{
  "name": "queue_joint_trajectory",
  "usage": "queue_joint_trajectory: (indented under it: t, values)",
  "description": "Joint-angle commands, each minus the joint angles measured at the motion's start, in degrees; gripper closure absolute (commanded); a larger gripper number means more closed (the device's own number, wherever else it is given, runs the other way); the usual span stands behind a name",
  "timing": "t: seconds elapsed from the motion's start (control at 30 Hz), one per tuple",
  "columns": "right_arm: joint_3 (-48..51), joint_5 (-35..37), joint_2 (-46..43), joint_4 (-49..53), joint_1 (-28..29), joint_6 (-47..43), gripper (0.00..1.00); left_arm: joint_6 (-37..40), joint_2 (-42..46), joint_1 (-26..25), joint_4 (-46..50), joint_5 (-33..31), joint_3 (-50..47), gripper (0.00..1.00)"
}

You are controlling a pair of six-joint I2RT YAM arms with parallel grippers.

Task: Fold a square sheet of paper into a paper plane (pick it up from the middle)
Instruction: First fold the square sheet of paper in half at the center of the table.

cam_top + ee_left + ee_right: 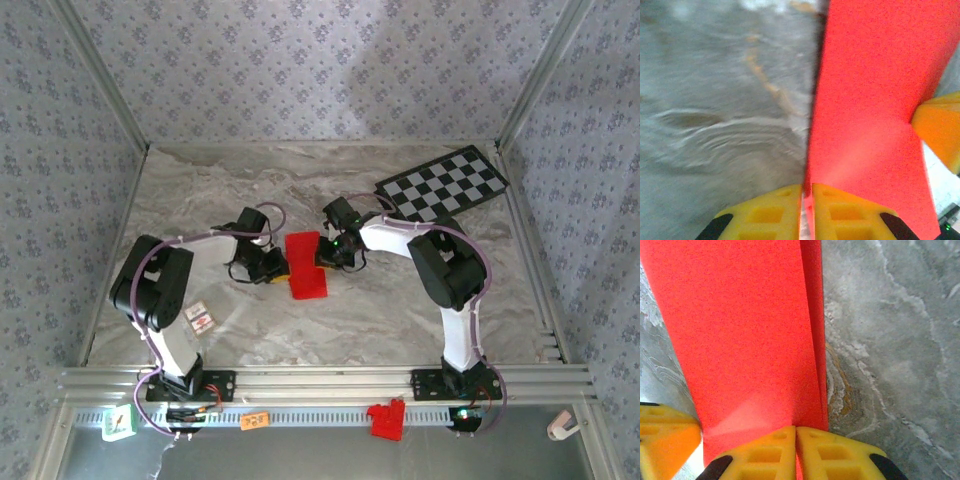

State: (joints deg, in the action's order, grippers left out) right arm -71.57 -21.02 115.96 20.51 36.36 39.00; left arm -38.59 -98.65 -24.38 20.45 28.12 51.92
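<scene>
Red paper (pixel 305 262), checkered board (pixel 442 183) behind, bracket (pixel 387 420) nearer

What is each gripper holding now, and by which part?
Both pinch the folded red paper sheet: left gripper on its left edge, right gripper near its right, folded-over edge.
</scene>
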Motion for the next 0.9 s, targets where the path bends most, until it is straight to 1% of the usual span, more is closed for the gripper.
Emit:
queue_joint_trajectory:
  t: [0.0,0.1,0.17,0.3,0.43,0.6,0.87]
  values:
    - [5.23,12.93,8.14,15.17,-1.97,-1.12,0.87,-0.15,5.78,-0.58,4.72,-3.7,0.92,0.85]
    - [5.47,12.79,7.96,15.08,-2.08,-1.01,0.87,-2.45,8.89,-2.34,2.96,-4.22,2.72,0.85]
    - [5.43,12.76,7.96,15.04,-2.17,-1.12,0.87,-4.0,9.03,-3.61,0.89,-3.5,2.96,0.84]
    - [5.47,12.75,8.05,15.0,-2.25,-1.19,0.87,-7.03,5.7,-5.87,-2.34,-0.56,2.54,0.85]
    - [5.39,12.67,8.23,14.91,-2.26,-1.29,0.87,-8.0,2.33,-7.5,-3.03,-0.2,1.91,0.85]
    - [5.54,12.75,8.32,14.81,-2.35,-1.59,0.87,-7.98,0.88,-7.51,-3.2,-2.07,-0.47,0.85]
    - [6.09,13.09,8.74,14.89,-2.57,-2.4,0.87,-8.44,1.72,-7.0,-7.69,-5.27,-7.9,0.85]
